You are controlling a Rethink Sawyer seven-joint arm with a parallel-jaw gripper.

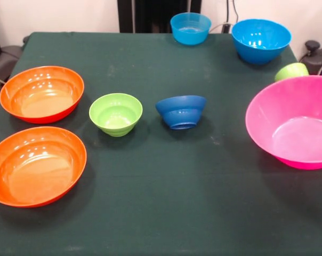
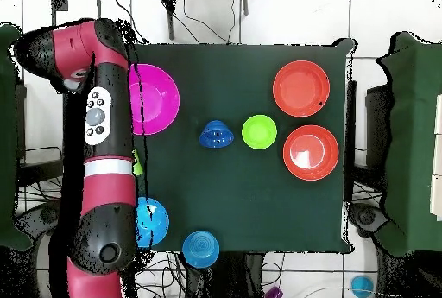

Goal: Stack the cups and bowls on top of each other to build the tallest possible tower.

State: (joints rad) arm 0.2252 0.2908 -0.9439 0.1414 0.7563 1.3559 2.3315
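No gripper shows in either view. Two wide orange bowls (image 1: 42,93) (image 1: 37,165) sit side by side at the left; in the overhead view they are at the right (image 2: 301,88) (image 2: 311,152). A small lime green bowl (image 1: 115,113) (image 2: 259,131) and a tilted small dark blue bowl (image 1: 181,111) (image 2: 216,134) stand mid-table. The big pink bowl (image 1: 294,122) (image 2: 154,98) is held up at the right. Two sky blue bowls (image 1: 190,28) (image 1: 260,40) stand at the far edge. A lime green cup (image 1: 292,70) peeks from behind the pink bowl. Nothing is stacked. The orange cup and the smaller orange bowl are out of view.
The dark green table (image 1: 166,208) carries everything but the pink bowl. In the overhead view the red and black arm (image 2: 104,139) lies along the table's left side, over the edges of the pink bowl and one sky blue bowl (image 2: 151,223). A black object (image 1: 313,49) sits past the far right corner.
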